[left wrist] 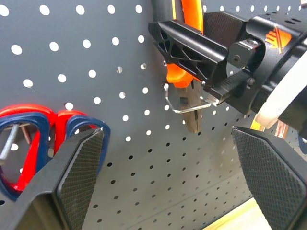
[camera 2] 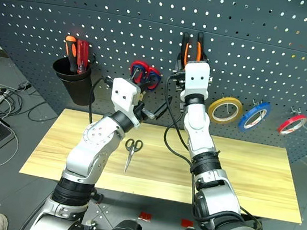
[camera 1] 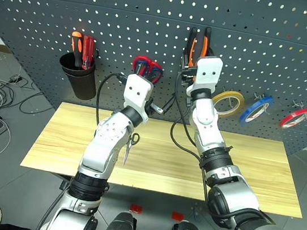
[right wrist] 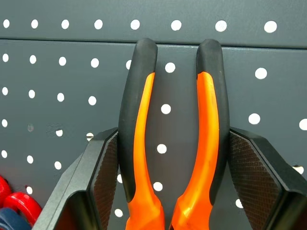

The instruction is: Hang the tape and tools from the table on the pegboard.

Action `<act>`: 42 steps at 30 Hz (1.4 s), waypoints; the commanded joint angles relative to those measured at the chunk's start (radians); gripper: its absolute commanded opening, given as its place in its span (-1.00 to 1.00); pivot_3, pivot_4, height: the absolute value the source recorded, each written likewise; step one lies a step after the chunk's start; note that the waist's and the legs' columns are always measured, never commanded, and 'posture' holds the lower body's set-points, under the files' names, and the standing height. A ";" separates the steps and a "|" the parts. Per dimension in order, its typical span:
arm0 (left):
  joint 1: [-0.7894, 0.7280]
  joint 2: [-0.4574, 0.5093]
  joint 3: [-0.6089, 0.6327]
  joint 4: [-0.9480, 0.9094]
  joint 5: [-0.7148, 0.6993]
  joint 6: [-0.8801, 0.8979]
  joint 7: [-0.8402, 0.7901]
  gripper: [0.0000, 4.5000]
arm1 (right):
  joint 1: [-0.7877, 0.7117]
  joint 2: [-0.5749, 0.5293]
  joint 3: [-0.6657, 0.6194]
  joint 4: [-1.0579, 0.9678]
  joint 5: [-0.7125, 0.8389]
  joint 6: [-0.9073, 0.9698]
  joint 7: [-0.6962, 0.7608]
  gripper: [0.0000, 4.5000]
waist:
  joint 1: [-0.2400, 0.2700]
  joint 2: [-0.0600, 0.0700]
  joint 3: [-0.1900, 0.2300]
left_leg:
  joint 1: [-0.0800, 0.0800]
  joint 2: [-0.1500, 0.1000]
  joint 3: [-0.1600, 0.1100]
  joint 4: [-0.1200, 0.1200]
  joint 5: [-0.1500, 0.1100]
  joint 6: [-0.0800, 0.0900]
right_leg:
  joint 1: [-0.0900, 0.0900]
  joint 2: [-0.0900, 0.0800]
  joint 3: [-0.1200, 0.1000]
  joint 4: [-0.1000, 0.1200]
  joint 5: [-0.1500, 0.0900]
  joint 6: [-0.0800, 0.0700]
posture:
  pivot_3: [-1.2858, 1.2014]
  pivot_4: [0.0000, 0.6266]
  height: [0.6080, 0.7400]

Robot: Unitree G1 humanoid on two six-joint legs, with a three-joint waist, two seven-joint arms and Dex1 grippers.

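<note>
right claw (right wrist: 163,187) apart, flanking pliers (right wrist: 172,134), handles up, on pegboard (camera 1: 42,8) | left claw (left wrist: 177,172) apart, empty | scissors (camera 2: 132,149) nearer left arm, on counter (camera 2: 259,175)

Head pair: set high, looking forward and down — worktop (camera 1: 69,143) low, pegboard (camera 1: 100,4) filling the 12 o'clock half.
Left eye vs right eye: same scene, slightly offset.
Left wrist view: close to the pegboard, facing it, red-handled scissors (left wrist: 29,129) beside one finger.
Right wrist view: nearest of all — pliers (right wrist: 172,134) between its fingers.
Shared: pliers, in both wrist views.
</note>
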 commanded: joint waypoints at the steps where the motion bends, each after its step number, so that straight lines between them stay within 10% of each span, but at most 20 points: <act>1: -0.010 -0.005 0.002 -0.026 0.002 -0.010 0.003 1.00 | -0.030 -0.011 -0.014 -0.032 0.002 -0.020 -0.009 0.94 | 0.000 0.000 0.000 | 0.000 0.000 0.000 0.000 0.000 0.000 | 0.000 0.000 0.000 0.000 0.000 0.000 | 0.19 -0.29 1.00; 11: -0.017 -0.009 0.006 -0.017 0.003 -0.011 0.005 1.00 | -0.006 -0.018 -0.018 -0.085 0.034 0.001 0.029 0.99 | 0.000 0.000 0.000 | 0.000 0.000 0.000 0.000 0.000 0.000 | 0.000 0.000 0.000 0.000 0.000 0.000 | 0.18 -0.29 1.00; 24: 0.084 0.011 -0.016 -0.114 -0.009 0.050 -0.018 1.00 | 0.330 -0.108 0.087 -0.731 0.257 0.434 0.440 0.99 | -0.002 0.001 0.002 | 0.001 0.000 -0.002 -0.003 0.000 0.001 | 0.001 0.000 0.001 -0.001 0.000 0.000 | 0.16 -0.29 1.00; 42: 0.190 0.048 -0.012 -0.166 0.101 0.431 0.134 1.00 | 0.578 -0.371 0.142 -0.955 0.395 0.648 0.843 0.99 | -0.009 -0.002 0.072 | 0.002 0.001 -0.004 -0.003 -0.003 0.005 | 0.002 0.000 0.000 -0.001 0.000 0.000 | 0.13 0.01 1.00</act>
